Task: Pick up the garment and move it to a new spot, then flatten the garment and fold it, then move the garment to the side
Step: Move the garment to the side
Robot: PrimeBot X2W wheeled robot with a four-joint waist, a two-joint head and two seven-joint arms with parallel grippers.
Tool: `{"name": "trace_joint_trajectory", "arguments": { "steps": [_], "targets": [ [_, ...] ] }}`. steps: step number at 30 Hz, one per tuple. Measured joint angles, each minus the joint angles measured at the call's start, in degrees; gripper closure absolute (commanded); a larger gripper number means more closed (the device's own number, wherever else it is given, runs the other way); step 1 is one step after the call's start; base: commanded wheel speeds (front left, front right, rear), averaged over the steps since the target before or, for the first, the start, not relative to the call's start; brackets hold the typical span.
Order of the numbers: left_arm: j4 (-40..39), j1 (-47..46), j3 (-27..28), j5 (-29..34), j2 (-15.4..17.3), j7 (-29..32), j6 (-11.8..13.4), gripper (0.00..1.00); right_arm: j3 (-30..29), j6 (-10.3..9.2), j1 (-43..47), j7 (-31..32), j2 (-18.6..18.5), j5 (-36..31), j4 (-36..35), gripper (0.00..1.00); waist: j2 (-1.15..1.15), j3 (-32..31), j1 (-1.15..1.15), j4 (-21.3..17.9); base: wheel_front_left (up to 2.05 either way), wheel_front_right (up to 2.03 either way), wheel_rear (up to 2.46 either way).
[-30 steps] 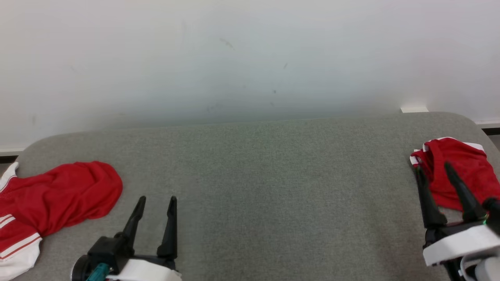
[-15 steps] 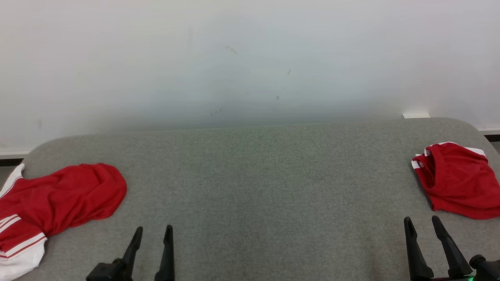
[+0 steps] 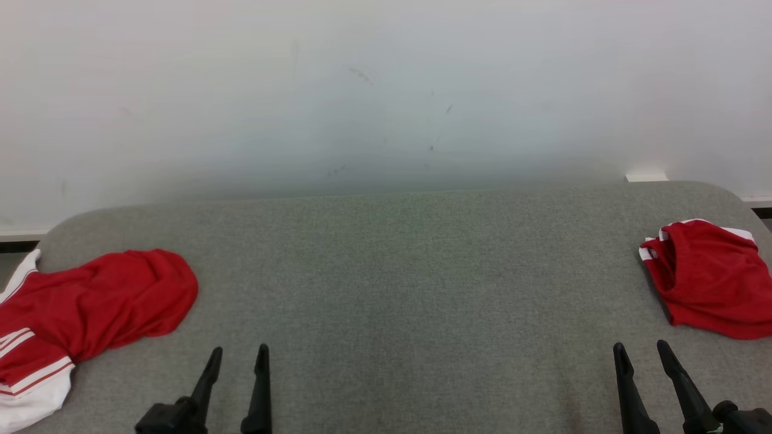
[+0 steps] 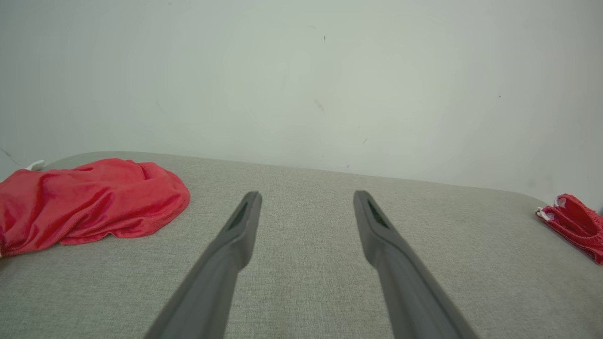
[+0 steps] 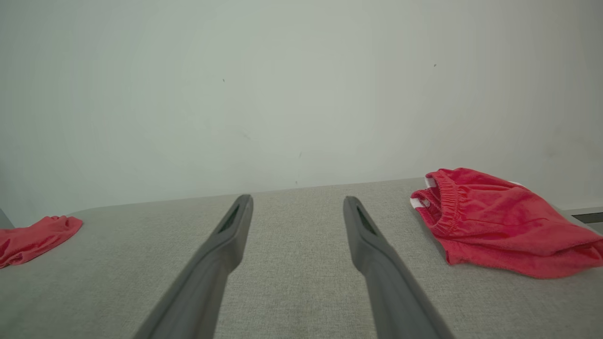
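At the head view's near edge, left gripper [image 3: 239,351] and right gripper [image 3: 640,346] poke up from the bottom. Both are released, fingers spread, nothing between them, tips over the grey fabric bench [image 3: 392,271]. They sit well apart, left one centre-left, right one close to the right side. Further out on the left, crumpled red garment [image 3: 102,304] with white striped hems lies on the bench, cut off by the view's left edge, apart from the left gripper. Further out on the right, folded red garment [image 3: 711,283], white trim by its elastic waistband, lies near the bench's rounded right corner, just beyond the right gripper, not touching it. Behind the bench, plain white wall [image 3: 386,90] with faint scuffs.
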Motion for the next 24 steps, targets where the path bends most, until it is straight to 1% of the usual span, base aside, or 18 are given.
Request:
{"name": "trace_joint_trajectory", "arguments": {
  "steps": [5,11,12,13,14,15,18,19,20,21,22,23,24],
  "targets": [
    [0.05,-0.09,-0.24,0.0,0.0,0.0,-0.02,0.0,0.35,0.0,-0.01,0.0,0.12,-0.22,0.11,0.0,0.0,0.03,0.0,0.42,0.0,0.0,0.0],
    [0.14,-1.19,0.01,0.02,-0.02,0.0,0.02,0.0,0.8,0.0,0.06,0.0,0.24,-0.4,0.43,0.0,0.0,-0.08,0.0,3.6,0.0,0.0,0.0],
    [0.14,-1.19,0.01,0.02,-0.02,0.0,0.02,0.0,0.8,0.0,0.06,0.0,0.24,-0.4,0.43,0.0,0.0,-0.08,0.0,3.6,0.0,0.0,0.0],
    [0.16,-1.44,0.03,0.21,-0.02,0.0,0.05,0.0,1.19,0.0,0.09,-0.01,0.35,-0.38,0.57,0.0,0.0,-0.1,0.0,5.17,0.0,0.0,0.0],
    [0.14,-1.57,0.29,0.26,-0.02,0.0,0.11,0.0,1.58,0.0,0.03,0.0,0.4,-0.34,0.73,0.0,0.0,-0.1,0.0,6.03,0.0,0.0,0.0],
    [0.14,-1.57,0.29,0.26,-0.02,0.0,0.11,0.0,1.58,0.0,0.03,0.0,0.4,-0.34,0.73,0.0,0.0,-0.1,0.0,6.03,0.0,0.0,0.0],
    [0.22,-1.97,0.83,0.65,-0.01,0.0,0.4,0.0,2.47,0.0,-0.13,0.0,0.6,-0.09,0.92,0.0,0.0,-0.09,0.0,8.95,0.0,0.0,0.0],
    [0.55,-2.01,1.19,0.85,-0.01,0.0,0.57,0.0,3.04,0.0,-0.32,0.0,0.88,0.03,1.02,0.0,0.0,-0.04,0.01,11.09,0.0,0.0,0.0],
    [0.55,-2.01,1.19,0.85,-0.01,0.0,0.57,0.0,3.04,0.0,-0.32,0.0,0.88,0.03,1.02,0.0,0.0,-0.04,0.01,11.09,0.0,0.0,0.0],
    [0.68,-2.02,1.34,0.92,-0.01,0.0,0.58,0.0,3.23,0.0,-0.46,0.0,1.04,0.04,1.07,0.0,0.0,-0.01,0.0,12.18,0.0,0.0,0.0],
    [0.75,-2.01,1.58,1.23,0.0,0.0,0.6,0.0,3.58,0.0,-0.66,-0.01,1.29,0.04,1.16,0.0,0.0,0.04,0.0,13.31,0.0,0.0,0.0],
    [0.89,-2.01,1.88,1.45,-0.02,0.0,0.67,0.0,3.85,0.0,-0.92,0.0,1.71,0.05,1.24,0.0,0.0,0.13,0.0,15.51,0.0,0.0,0.0],
    [0.89,-2.01,1.88,1.45,-0.02,0.0,0.67,0.0,3.85,0.0,-0.92,0.0,1.71,0.05,1.24,0.0,0.0,0.13,0.0,15.51,0.0,0.0,0.0]
  ]
}}
